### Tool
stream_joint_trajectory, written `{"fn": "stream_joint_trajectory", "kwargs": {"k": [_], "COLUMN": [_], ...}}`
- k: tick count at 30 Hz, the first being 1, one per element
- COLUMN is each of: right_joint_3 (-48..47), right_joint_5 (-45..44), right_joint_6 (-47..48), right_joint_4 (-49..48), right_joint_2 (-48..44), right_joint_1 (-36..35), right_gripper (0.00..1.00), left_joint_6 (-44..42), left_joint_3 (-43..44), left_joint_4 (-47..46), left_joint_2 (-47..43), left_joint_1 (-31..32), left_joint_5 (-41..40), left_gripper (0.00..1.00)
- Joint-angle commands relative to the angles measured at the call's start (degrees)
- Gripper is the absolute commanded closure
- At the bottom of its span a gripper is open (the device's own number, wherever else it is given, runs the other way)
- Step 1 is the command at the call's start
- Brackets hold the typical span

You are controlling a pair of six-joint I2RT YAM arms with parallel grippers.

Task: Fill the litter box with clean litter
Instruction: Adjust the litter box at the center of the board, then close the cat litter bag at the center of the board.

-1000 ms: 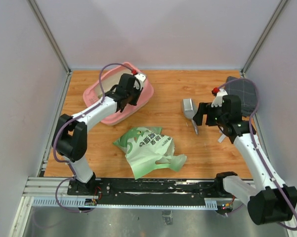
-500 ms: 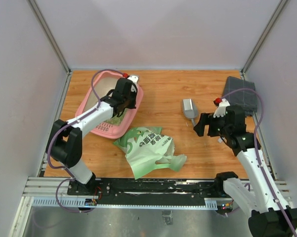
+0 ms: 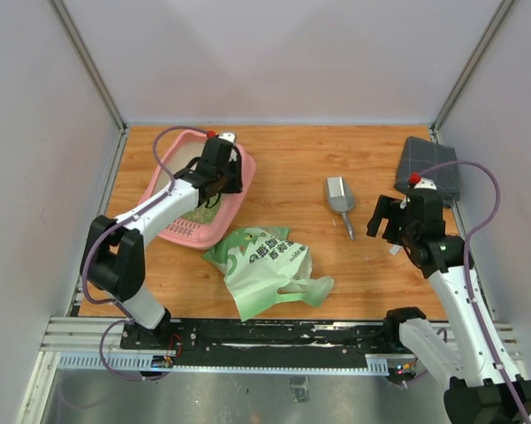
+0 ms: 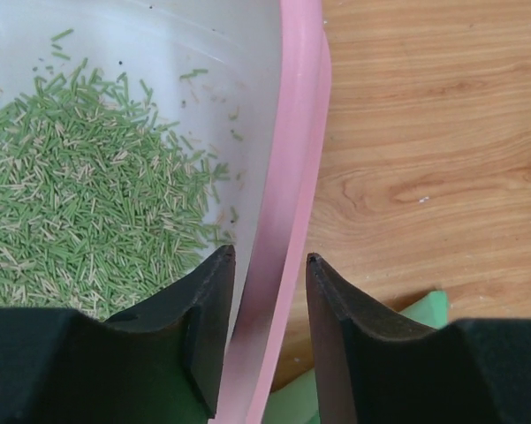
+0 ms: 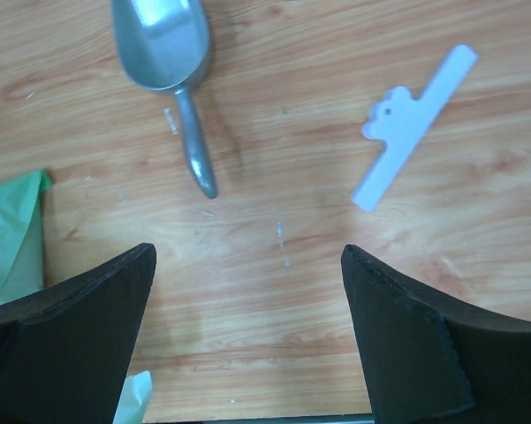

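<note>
The pink litter box lies at the back left of the table, with a heap of green clean litter inside it. In the left wrist view the litter covers the pale floor beside the pink rim. My left gripper straddles that rim on the box's right side. It is open, and wood shows between the rim and the right finger. My right gripper hovers wide open over bare wood with nothing between its fingers.
A grey metal scoop lies left of the right gripper. A light green printed bag lies crumpled at the front centre. There is a white clip on the wood and a grey folded cloth at the back right.
The litter box has swung left and settled flatter. My left gripper closed on its rim, then loosened. The right gripper has drawn back to the right, away from the scoop.
</note>
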State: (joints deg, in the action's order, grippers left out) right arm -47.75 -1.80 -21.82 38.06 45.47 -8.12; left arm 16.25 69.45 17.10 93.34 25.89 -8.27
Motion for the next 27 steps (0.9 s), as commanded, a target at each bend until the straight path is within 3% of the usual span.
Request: {"fn": "stream_joint_trajectory", "kwargs": {"k": [1, 7, 11, 18, 27], "right_joint_3": [-2.9, -4.1, -5.5, -3.3, -2.9], "right_joint_5": [-11.7, -10.6, -12.1, 17.9, 25.1], "right_joint_6": [-5.1, -3.7, -3.2, 13.2, 13.6], "right_joint_4": [5.9, 9.9, 12.9, 9.8, 10.0], "right_joint_2": [0.9, -1.0, -4.4, -12.4, -17.0], "right_joint_1": [0.2, 0.2, 0.2, 0.1, -2.9], "right_gripper": [0.13, 0.13, 0.12, 0.13, 0.17], "left_joint_6": [3.4, -3.6, -11.5, -19.0, -16.1], "left_joint_3": [1.0, 3.0, 2.5, -3.0, -4.9], "left_joint_4": [1.2, -0.7, -0.4, 1.4, 7.1], "left_joint_2": [-4.2, -11.5, -16.9, -26.3, -32.2], "left_joint_1": [-0.3, 0.1, 3.6, 13.0, 24.4], "left_joint_5": [-0.3, 4.0, 10.8, 16.6, 11.9], "left_gripper": [0.53, 0.40, 0.39, 0.40, 0.43]}}
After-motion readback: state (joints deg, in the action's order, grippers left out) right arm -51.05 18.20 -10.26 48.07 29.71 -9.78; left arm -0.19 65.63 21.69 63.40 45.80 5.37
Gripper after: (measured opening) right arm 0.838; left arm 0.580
